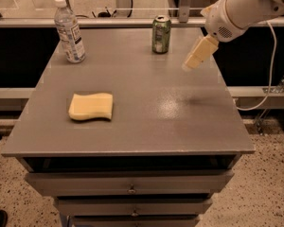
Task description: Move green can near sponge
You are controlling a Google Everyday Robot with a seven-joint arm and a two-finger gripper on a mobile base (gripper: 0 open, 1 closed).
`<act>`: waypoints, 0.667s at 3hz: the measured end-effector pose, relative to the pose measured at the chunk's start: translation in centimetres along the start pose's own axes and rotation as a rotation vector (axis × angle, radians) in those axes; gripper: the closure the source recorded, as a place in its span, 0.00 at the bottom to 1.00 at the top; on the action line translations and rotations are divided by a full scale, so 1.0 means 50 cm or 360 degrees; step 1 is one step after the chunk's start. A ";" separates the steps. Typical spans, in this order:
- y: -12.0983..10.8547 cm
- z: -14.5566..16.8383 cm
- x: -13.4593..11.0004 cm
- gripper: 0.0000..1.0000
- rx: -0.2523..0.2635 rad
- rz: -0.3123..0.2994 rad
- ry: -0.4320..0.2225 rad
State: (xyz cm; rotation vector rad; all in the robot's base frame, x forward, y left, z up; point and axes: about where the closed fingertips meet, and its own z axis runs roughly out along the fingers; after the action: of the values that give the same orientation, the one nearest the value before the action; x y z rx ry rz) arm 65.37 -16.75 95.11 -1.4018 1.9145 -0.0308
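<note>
Reaching: my gripper [195,59] hangs above the desk [180,122], right of the green can [161,34] at the back edge; it is open. Next I must straddle the can, then carry it to the sponge [91,106].

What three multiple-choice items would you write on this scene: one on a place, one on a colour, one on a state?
1. Where does the green can stand?
A. near the far edge of the table
B. on the floor
C. inside a drawer

2. What colour is the sponge?
A. blue
B. pale yellow
C. red

3. The claw hangs over the table's right side. How is the green can?
A. lying flat
B. crushed
C. upright, apart from the claw

Answers:
1 A, it stands at the back of the tabletop.
2 B, its top shows pale yellow.
3 C, its silver top faces up and a gap separates it from the claw.
</note>
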 end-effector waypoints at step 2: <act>-0.050 0.090 -0.022 0.00 0.0107 0.0194 -0.0170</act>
State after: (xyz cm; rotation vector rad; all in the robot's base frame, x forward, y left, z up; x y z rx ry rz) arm 70.10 -15.07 93.57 -1.2164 1.8892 0.0373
